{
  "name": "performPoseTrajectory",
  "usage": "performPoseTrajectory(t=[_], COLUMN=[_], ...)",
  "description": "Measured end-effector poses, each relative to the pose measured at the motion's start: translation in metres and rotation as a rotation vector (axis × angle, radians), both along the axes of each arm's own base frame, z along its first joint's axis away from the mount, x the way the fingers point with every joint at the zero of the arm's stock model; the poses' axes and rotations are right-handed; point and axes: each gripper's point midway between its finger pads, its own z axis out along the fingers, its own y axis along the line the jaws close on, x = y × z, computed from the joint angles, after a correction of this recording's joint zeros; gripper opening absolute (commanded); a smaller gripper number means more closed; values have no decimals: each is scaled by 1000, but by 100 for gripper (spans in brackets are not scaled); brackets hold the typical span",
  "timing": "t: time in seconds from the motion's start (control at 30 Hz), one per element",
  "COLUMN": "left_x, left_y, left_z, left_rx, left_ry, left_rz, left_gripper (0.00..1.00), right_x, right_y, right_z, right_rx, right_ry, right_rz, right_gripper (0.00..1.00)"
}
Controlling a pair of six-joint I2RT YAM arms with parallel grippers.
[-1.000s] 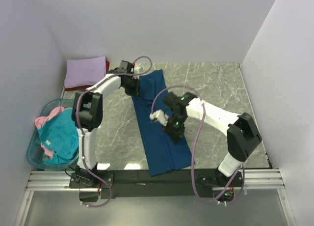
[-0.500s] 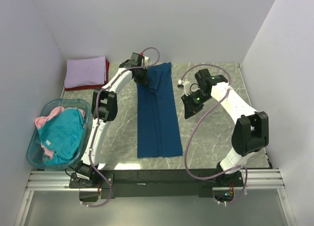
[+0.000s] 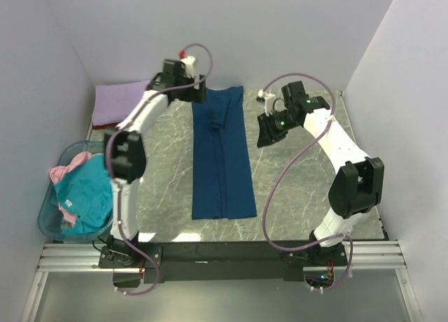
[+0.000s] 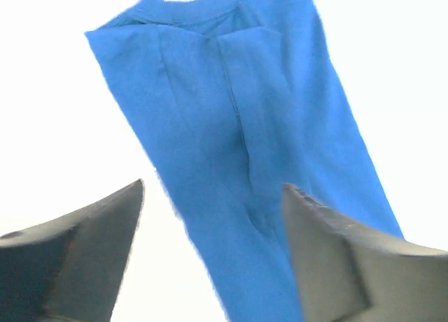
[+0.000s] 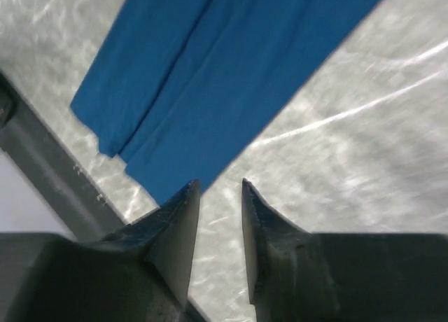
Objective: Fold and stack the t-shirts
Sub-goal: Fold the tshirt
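Note:
A dark blue t-shirt (image 3: 222, 161) lies flat on the marble table as a long narrow strip, its sides folded in and its collar end at the back. The left wrist view shows that collar end (image 4: 210, 14) below my left gripper (image 4: 213, 196), whose fingers (image 4: 98, 224) stand wide apart with nothing between them. From above, the left gripper (image 3: 190, 89) hovers at the back, just left of the collar end. My right gripper (image 3: 264, 138) hangs to the right of the shirt, apart from it. Its jaws (image 5: 220, 189) are open a little over bare marble.
A folded lavender t-shirt (image 3: 119, 101) lies at the back left corner. A translucent blue basket (image 3: 47, 220) at the left edge holds a teal t-shirt (image 3: 87, 192) and a pink one (image 3: 64, 172). A black rail (image 3: 224, 255) runs along the near edge.
My left gripper opened wide, let go of the blue shirt's collar end and rose toward the back. The right gripper opened a little. The shirt now lies straight.

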Motion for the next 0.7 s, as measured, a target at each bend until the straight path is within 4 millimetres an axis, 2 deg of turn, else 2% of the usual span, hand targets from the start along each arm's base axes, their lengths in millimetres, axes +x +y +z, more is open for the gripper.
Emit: performPoseTrajectory(t=[0.07, 0.13, 0.17, 0.3, 0.37, 0.43, 0.5, 0.53, 0.6, 0.63, 0.7], left_x=[-18, -37, -49, -89, -111, -134, -155, -164, -190, -207, -251], left_y=[13, 24, 32, 59, 65, 67, 62, 59, 53, 51, 48], left_z=[40, 85, 112, 206, 237, 255, 256, 251, 226, 206, 155], left_rx=[-32, -70, -91, -111, -94, -51, 7, 29, 74, 89, 108], left_ry=[-45, -122, -170, -389, -479, -542, -562, -557, -529, -509, -448], left_rz=[0, -6, -11, 2, -13, -55, -169, -217, -349, -415, -533], left_gripper=[99, 99, 99, 99, 99, 99, 99, 99, 99, 99, 99], right_x=[11, 27, 35, 58, 57, 50, 35, 27, 7, -5, -30], right_y=[1, 2, 2, 0, -2, -3, -1, 1, 16, 27, 48], right_z=[14, 35, 49, 109, 141, 175, 201, 206, 209, 204, 173], right_rx=[6, 7, 11, 27, 45, 72, 89, 81, 52, 37, 9], right_ry=[-48, -126, -178, -414, -534, -672, -788, -824, -897, -914, -912], right_rz=[-14, -31, -39, -64, -68, -41, 17, 47, 151, 216, 348], right_gripper=[49, 69, 83, 87, 87, 88, 88, 88, 89, 89, 89])
